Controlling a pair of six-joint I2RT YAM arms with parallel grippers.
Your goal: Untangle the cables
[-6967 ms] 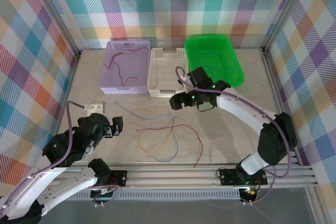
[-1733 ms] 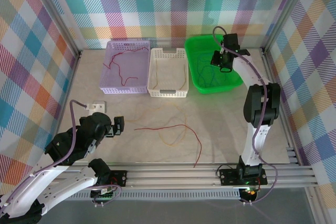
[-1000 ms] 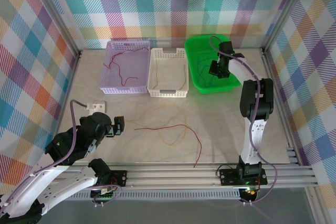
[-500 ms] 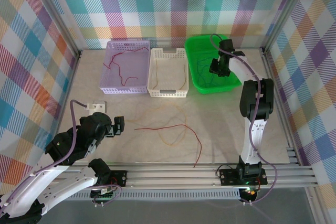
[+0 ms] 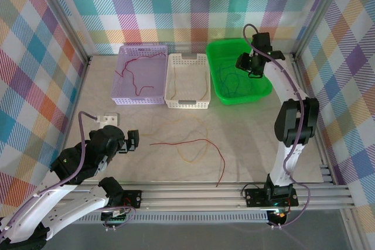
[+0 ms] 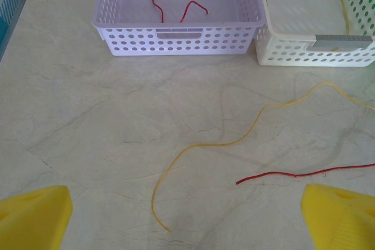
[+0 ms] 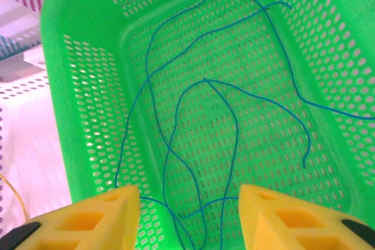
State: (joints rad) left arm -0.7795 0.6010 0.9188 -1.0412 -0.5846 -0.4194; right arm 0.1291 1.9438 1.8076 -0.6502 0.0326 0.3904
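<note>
The right claw (image 5: pixel 251 65) hangs half open, holding nothing, over the green basket (image 7: pixel 88 121) at far right, blue cables (image 7: pixel 202 80) under it. The red cable (image 5: pixel 187 141) and yellow cable (image 6: pixel 228 143) lie mid-table, running left-right, just right of the left claw (image 5: pixel 130 140), which is wide open. Left arm's way nearer imo.

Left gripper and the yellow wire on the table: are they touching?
Apart. The left wrist view shows the yellow wire ending on bare table between the open fingers of the left gripper, clear of both.
</note>
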